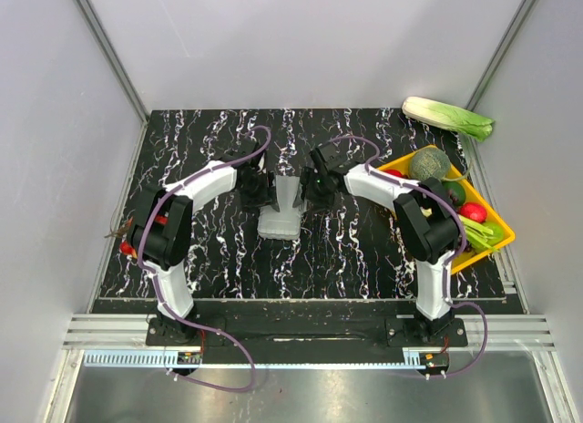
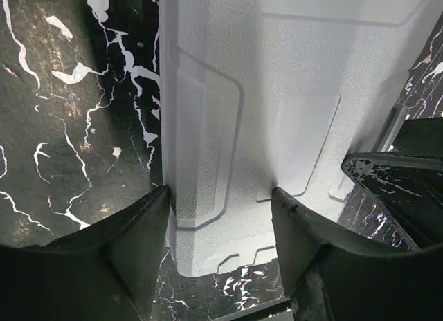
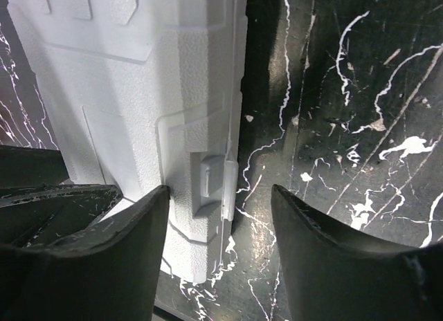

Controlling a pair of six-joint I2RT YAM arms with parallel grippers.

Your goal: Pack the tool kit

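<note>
**Tool kit case lies shut mid-worktop, an open pincer over each long edge**

Tool kit: the grey case lies flat and closed near the middle of the black marbled worktop, about midway between its far edge and its near one. No loose tools can be made out. At the worktop's left edge a small red thing shows beside the left arm, too small to name.

The left gripper hangs over the case's left edge. Its jaws stand apart, one finger over the bare worktop, the other over the textured lid, clamping nothing.

The right gripper sits likewise over the case's right edge. Its jaws are also apart, with the case's latch between them, one finger above the lid and the other finger above the worktop.

By the right edge sits a yellow tray of vegetables, and a cabbage lies at the far right corner.
</note>
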